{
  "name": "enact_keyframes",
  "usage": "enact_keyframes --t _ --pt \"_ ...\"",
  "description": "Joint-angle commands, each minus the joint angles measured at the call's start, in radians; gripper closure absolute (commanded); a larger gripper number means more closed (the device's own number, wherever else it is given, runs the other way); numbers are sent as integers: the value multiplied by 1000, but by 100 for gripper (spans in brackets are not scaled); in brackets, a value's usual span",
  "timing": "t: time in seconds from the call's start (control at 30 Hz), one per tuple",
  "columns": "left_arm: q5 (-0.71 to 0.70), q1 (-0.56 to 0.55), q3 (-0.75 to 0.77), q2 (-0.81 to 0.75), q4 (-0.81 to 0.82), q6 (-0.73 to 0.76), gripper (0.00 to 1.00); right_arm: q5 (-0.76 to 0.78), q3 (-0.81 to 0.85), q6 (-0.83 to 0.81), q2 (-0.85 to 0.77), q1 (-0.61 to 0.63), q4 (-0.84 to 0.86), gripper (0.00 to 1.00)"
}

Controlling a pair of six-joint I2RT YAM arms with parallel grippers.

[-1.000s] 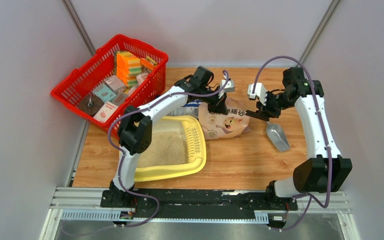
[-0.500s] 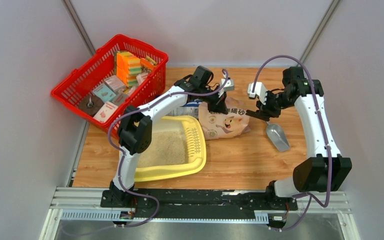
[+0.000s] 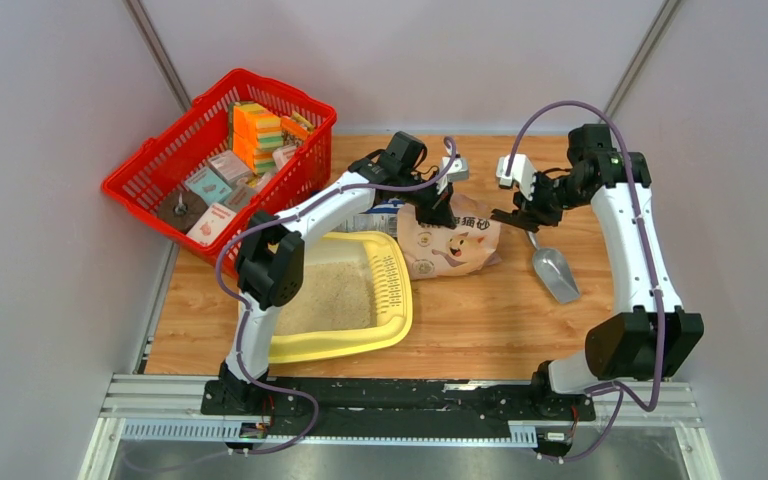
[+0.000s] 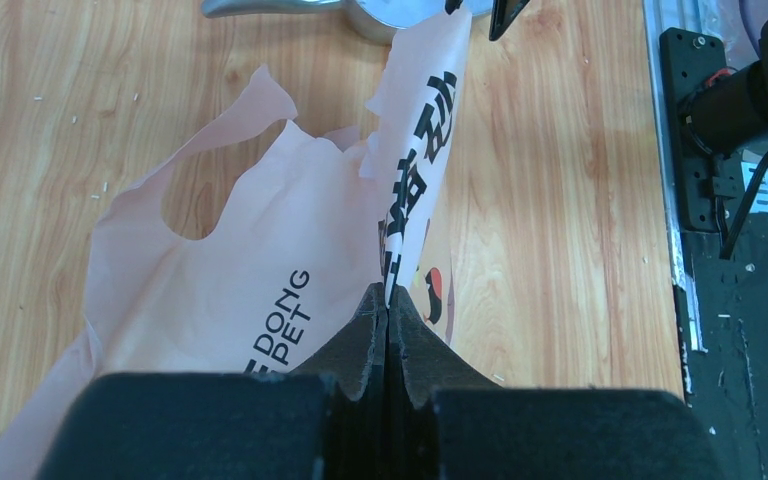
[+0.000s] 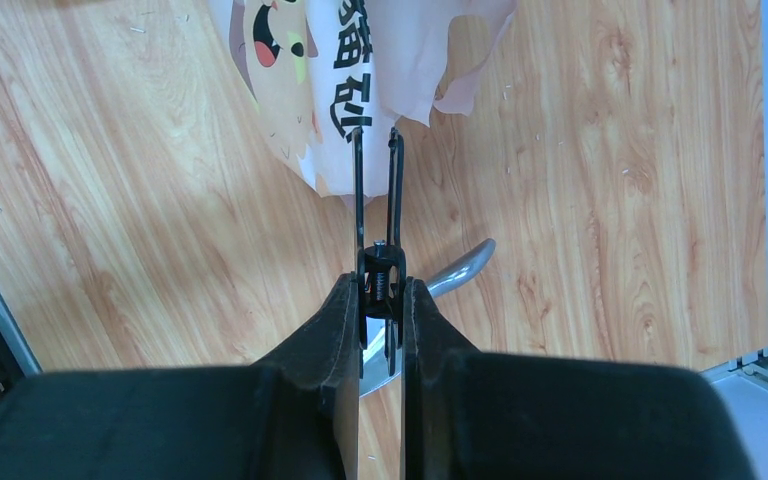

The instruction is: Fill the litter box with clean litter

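The step looked like opening the tan litter bag point(image 4: 260, 280): the left gripper point(image 4: 388, 300) was clamped on its flap and the right gripper point(image 5: 380, 292) on black snips point(image 5: 377, 195), which next likely needed paper between the blades.

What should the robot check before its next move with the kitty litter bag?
1. Left gripper shut on the tan litter bag: ok.
2. Right gripper shut on the black spring snips: ok.
3. Snips free of the bag: cannot tell; their tips reach the bag's edge.
4. Litter box right beside the bag, some litter already inside: ok.
5. Metal scoop lying untouched on the table: ok.
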Motion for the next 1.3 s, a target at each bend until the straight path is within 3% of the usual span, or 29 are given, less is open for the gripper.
enact_keyframes --t 0.0,0.57,1.1,1.27 --pt "62 -1 38 -25 82 -20 100 -4 3 -17 -16 3 -232 100" --pt "65 -3 26 -32 110 -49 100 17 -53 -3 21 5 -199 100" --pt "109 0 25 -43 122 -73 100 93 -21 57 90 117 -101 100" --pt "126 25 58 -57 26 -34 70 114 45 70 119 147 -129 100"
